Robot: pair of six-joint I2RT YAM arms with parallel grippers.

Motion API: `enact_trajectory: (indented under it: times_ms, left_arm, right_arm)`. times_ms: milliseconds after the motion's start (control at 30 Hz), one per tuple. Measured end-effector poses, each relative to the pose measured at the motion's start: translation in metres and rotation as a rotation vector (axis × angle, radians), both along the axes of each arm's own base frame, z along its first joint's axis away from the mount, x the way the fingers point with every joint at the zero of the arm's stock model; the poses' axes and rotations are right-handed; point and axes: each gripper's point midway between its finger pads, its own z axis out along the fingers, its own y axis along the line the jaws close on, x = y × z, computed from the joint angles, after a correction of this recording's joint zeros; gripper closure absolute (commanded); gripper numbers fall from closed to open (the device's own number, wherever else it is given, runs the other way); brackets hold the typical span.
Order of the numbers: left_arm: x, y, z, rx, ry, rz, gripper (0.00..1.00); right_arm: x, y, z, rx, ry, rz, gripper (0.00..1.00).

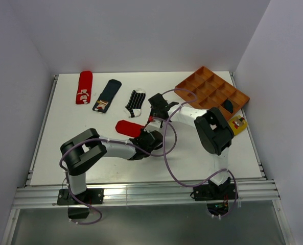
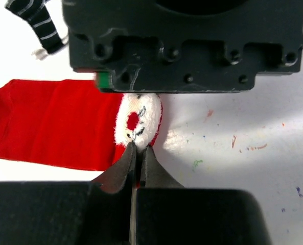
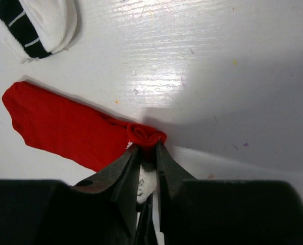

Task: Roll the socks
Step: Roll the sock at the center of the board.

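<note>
A red sock (image 1: 128, 127) lies flat mid-table, its right end rolled into a small coil with a white mark (image 2: 137, 120). My left gripper (image 2: 137, 149) is shut on the white edge of that coil from the near side. Opposite it, my right gripper (image 3: 147, 149) pinches the same rolled end (image 3: 147, 133), fingers narrowly parted with red and white fabric wedged between them. Both grippers meet at the coil (image 1: 152, 127). Three flat socks lie at the back: red with white marks (image 1: 84, 87), navy with a patch (image 1: 107, 95), and black-and-white striped (image 1: 135, 102).
An orange compartment tray (image 1: 212, 89) sits at the back right with a dark rolled sock (image 1: 228, 105) in one cell. A yellow item (image 1: 237, 124) lies beside its near corner. The right arm's elbow (image 1: 212, 132) stands right of the grippers.
</note>
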Motion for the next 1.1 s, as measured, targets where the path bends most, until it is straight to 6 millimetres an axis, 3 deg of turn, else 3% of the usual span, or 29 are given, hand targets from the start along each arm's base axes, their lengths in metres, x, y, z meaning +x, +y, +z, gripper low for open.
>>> enact_trajectory:
  times_ms: [200, 533, 900, 1100]
  left_arm:
    - [0.004, 0.013, 0.007, -0.162, 0.100, 0.009, 0.99]
    - [0.016, 0.036, 0.011, -0.546, 0.329, 0.037, 0.99]
    - [0.018, 0.036, 0.009, -0.971, 0.569, 0.033, 0.99]
    - [0.014, 0.033, 0.008, -1.071, 0.639, 0.031, 0.99]
  right_arm:
    - [-0.004, -0.004, 0.004, 0.032, -0.019, -0.015, 0.61]
    - [0.006, -0.011, 0.048, 0.096, -0.141, -0.065, 0.58]
    - [-0.001, -0.001, 0.043, 0.113, -0.148, -0.044, 0.53]
    - [-0.003, 0.007, 0.033, 0.108, -0.138, -0.027, 0.53]
